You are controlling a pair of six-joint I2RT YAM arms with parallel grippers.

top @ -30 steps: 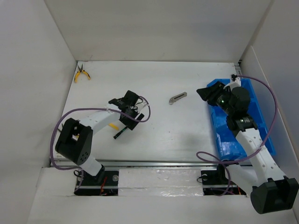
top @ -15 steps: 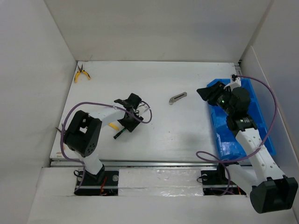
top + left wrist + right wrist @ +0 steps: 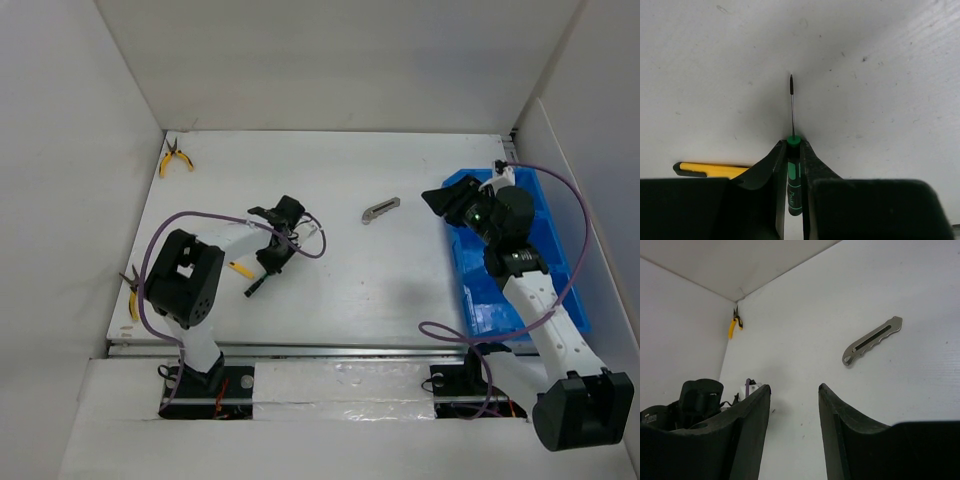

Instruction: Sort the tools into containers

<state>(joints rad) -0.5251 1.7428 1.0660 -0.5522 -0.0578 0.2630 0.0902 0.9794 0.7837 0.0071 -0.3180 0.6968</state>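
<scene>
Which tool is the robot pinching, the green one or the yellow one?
The green-and-black screwdriver: the left gripper is shut on its handle, with the thin shaft poking out ahead. The yellow utility knife just lies free beside it.

1. Bottom centre of the left wrist view: the dark screwdriver's point(image 3: 794, 185) handle end is visible between the fingers point(image 3: 771, 167) of the left gripper point(image 3: 792, 144).
2. Lower left of that view: the gripper body cuts off the yellow utility knife.
3. Right of the top view: the right arm point(image 3: 520, 270) covers much of the blue bin point(image 3: 478, 305), so its compartments are unclear.

left gripper point(image 3: 792, 149) now clamped on dark screwdriver point(image 3: 792, 107), jaws wide a second ago, left arm point(image 3: 182, 285) elbow swung right, yellow pliers point(image 3: 132, 303) uncovered at table point(image 3: 400, 290) left edge
</scene>
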